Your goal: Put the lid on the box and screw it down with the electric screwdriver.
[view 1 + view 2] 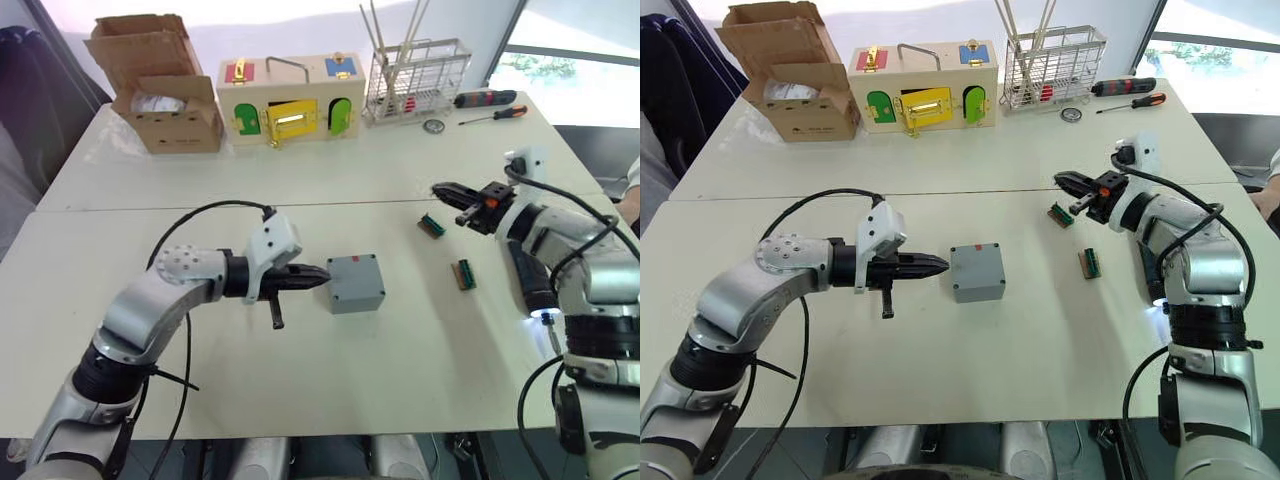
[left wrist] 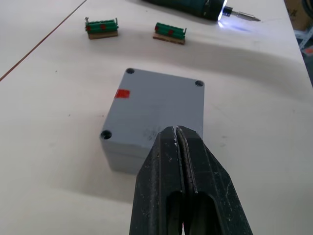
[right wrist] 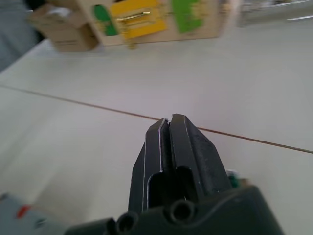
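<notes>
I see the small grey plastic box (image 1: 355, 283) mid-table, its flat grey lid (image 2: 159, 105) already seated. My left gripper (image 1: 318, 277) sits at its nine o'clock, fingers pressed together, empty. My right gripper (image 1: 443, 189), fingers together, empty, hovers at the box's two o'clock. The thick black electric screwdriver (image 1: 529, 287) lies at three o'clock, lit.

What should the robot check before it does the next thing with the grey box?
1. Lid on the box: ok, it sits flush on top.
2. Left claw free: ok, shut on nothing, tip at the box's side.
3. Right claw free: ok, shut on nothing, above the table.
4. Screwdriver ready: not ok, it lies on the table, light on, not held.
5. Screws in the lid's corner holes: cannot tell.
</notes>
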Action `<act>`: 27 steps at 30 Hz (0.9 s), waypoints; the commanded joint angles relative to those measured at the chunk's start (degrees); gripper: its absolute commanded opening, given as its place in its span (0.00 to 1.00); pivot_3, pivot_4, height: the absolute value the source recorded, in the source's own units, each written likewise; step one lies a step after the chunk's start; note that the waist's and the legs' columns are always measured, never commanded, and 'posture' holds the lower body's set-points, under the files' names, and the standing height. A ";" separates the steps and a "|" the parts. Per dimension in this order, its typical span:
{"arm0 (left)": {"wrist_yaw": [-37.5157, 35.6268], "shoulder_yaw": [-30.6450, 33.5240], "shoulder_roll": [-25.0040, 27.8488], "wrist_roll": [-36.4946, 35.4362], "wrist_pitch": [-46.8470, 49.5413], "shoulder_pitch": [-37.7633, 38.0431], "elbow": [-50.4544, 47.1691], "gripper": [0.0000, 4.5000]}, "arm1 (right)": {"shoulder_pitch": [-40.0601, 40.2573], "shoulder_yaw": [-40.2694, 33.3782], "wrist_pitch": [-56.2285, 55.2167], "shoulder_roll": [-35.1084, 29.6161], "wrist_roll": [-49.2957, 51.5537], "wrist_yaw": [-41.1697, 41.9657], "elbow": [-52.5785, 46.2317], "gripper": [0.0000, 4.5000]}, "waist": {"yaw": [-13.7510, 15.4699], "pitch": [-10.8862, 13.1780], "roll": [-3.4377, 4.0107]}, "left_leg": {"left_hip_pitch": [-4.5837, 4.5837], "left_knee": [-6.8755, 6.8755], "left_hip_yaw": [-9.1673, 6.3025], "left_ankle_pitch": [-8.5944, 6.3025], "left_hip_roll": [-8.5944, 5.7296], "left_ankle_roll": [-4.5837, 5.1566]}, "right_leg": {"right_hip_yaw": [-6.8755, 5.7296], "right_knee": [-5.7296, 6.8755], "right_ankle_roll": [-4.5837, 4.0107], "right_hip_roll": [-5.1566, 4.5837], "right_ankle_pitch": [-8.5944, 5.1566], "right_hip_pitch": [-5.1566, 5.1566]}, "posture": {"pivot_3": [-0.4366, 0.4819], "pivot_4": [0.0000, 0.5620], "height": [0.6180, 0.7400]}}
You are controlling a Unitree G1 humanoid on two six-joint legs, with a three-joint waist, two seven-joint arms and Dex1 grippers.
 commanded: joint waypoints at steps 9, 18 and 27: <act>-1.58 4.48 7.50 -5.28 2.39 5.50 -6.94 0.00 | 5.62 7.36 4.82 3.32 4.62 0.47 -12.16 0.01 | 0.50 0.00 0.00 | -0.01 0.03 -0.03 0.00 -0.04 0.01 | 0.02 0.00 0.00 -0.03 0.00 0.03 | 0.48 0.27 0.95; 0.43 3.34 6.84 -5.81 2.44 5.51 -7.55 0.00 | 6.61 7.43 5.38 2.56 4.65 0.36 -12.56 0.01 | 0.11 0.00 0.00 | 0.00 0.01 -0.03 0.00 -0.01 0.00 | 0.01 0.00 0.00 0.00 0.00 0.01 | 0.48 0.27 0.95; 0.59 2.19 6.61 -5.58 1.77 4.48 -6.81 0.00 | 7.72 7.89 5.28 2.40 4.01 0.13 -12.32 0.01 | 0.12 0.00 0.00 | 0.00 0.01 -0.02 0.00 -0.02 0.00 | 0.01 0.00 0.00 -0.01 0.00 0.01 | 0.48 0.27 0.95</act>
